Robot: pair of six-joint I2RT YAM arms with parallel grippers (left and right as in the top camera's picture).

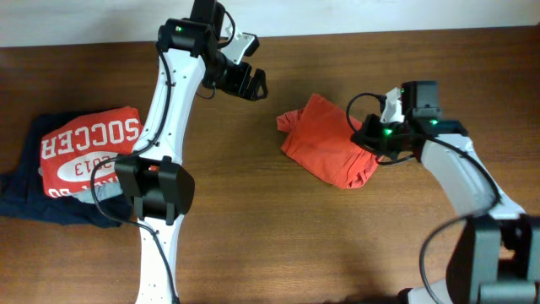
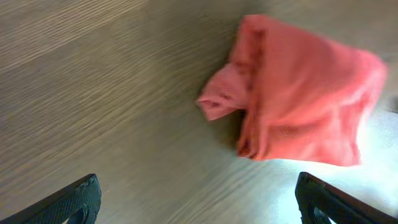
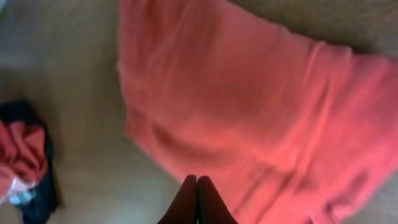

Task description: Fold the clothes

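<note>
Currently I see my left gripper [image 2: 198, 194] with jaws wide, the T-shirt [image 2: 305, 93] bunched just ahead of them; right gripper [image 3: 197, 190] jaws pressed together over it (perhaps pinching cloth).

So the desk [image 1: 337, 245] is brown wood with a long streaky grain, and two lots of cloth are laid on it, well apart. Right of the middle, an orange-red T-shirt [image 1: 325, 143] is bunched into a rough folded bundle. Only plain fabric is shown, no print can be made out, and a small lump of cloth is poked out at its upper-left corner. Over by the left edge, a dark navy garment [image 1: 21, 198] is spread on the wood. A red shirt [image 1: 84, 152] with white "SOCCER" lettering is stacked on top of it, and the print is seen the right way up from overhead.
</note>
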